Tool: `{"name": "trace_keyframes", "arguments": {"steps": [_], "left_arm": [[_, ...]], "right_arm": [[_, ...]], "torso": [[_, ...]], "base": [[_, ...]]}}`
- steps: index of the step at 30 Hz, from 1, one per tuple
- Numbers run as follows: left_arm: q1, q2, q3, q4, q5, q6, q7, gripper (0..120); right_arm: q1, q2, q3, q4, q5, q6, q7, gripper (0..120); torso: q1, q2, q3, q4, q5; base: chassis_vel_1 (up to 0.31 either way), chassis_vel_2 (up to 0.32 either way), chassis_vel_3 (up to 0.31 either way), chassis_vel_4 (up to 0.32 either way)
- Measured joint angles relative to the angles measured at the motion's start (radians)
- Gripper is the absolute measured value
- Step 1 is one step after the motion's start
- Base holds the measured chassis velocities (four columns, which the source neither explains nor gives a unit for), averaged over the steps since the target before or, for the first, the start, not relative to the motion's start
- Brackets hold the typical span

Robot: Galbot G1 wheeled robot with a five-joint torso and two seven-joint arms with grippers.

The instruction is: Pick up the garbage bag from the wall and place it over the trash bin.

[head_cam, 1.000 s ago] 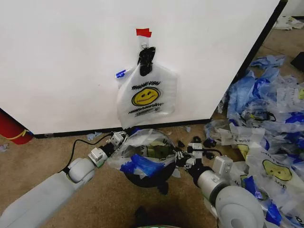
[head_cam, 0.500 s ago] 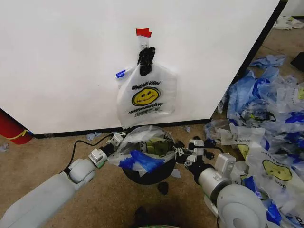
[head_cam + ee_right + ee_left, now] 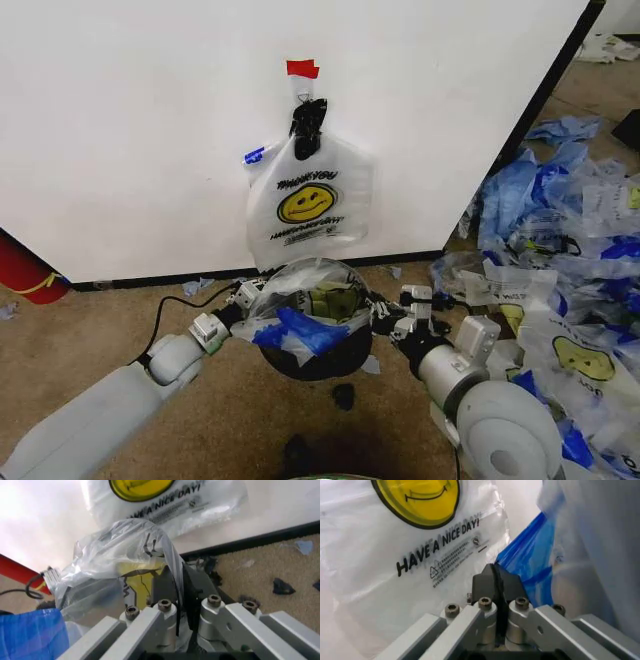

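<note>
The garbage bag (image 3: pixel 315 305), thin clear-white plastic with blue tape strips (image 3: pixel 300 330), is stretched between my two grippers just above the trash bin (image 3: pixel 318 365), a small round black basket on the carpet by the wall. My left gripper (image 3: pixel 250 297) is shut on the bag's left edge, my right gripper (image 3: pixel 388 318) on its right edge. In the left wrist view the shut left gripper (image 3: pixel 496 570) lies beside blue tape (image 3: pixel 530 566). The right wrist view has the right gripper (image 3: pixel 172 575) pinching crumpled plastic of the garbage bag (image 3: pixel 125 551).
Another white smiley bag (image 3: pixel 308 205) hangs on the wall from a black clip (image 3: pixel 306 125) right behind the bin. A red cylinder (image 3: pixel 25 270) stands far left. Heaps of white and blue bags (image 3: pixel 560 260) cover the floor on the right. A dark scrap (image 3: pixel 343 396) lies before the bin.
The right gripper has risen a little, still holding the bag over the bin. The left gripper has barely moved.
</note>
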State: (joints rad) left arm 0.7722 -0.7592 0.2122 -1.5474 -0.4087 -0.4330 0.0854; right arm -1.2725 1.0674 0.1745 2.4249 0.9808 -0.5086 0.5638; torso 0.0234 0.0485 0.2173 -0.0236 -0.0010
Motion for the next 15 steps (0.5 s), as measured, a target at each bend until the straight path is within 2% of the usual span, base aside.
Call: {"name": "trace_keyframes", "arguments": {"steps": [7, 8, 9, 12, 15], "left_arm": [[-0.001, 0.005, 0.002, 0.015, 0.004, -0.005, 0.018, 0], [-0.002, 0.005, 0.001, 0.023, 0.007, -0.009, 0.021, 5], [-0.002, 0.005, 0.001, 0.023, 0.007, -0.009, 0.021, 5], [-0.017, 0.005, 0.000, 0.052, 0.011, -0.021, 0.026, 20], [-0.026, 0.004, 0.000, 0.066, 0.013, -0.024, 0.028, 26]], "right_arm": [[-0.010, 0.000, -0.015, -0.020, -0.013, 0.004, -0.007, 0], [-0.010, -0.001, -0.016, -0.022, -0.014, 0.004, -0.008, 0], [-0.010, -0.001, -0.016, -0.022, -0.014, 0.004, -0.008, 0], [-0.007, -0.002, -0.018, -0.029, -0.014, 0.005, -0.008, 0], [-0.004, -0.001, -0.019, -0.031, -0.014, 0.005, -0.009, 0]], "torso": [[0.000, 0.000, 0.000, 0.0000, 0.0000], [0.000, 0.000, 0.000, 0.0000, -0.0001], [0.000, 0.000, 0.000, 0.0000, -0.0001], [0.000, 0.000, 0.000, 0.0000, -0.0001], [0.000, 0.000, 0.000, 0.0000, 0.0000]], "base": [[0.000, 0.000, 0.000, 0.000], [0.000, 0.000, 0.000, 0.000], [0.000, 0.000, 0.000, 0.000], [0.000, 0.000, 0.000, 0.000], [0.000, 0.000, 0.000, 0.000]]}}
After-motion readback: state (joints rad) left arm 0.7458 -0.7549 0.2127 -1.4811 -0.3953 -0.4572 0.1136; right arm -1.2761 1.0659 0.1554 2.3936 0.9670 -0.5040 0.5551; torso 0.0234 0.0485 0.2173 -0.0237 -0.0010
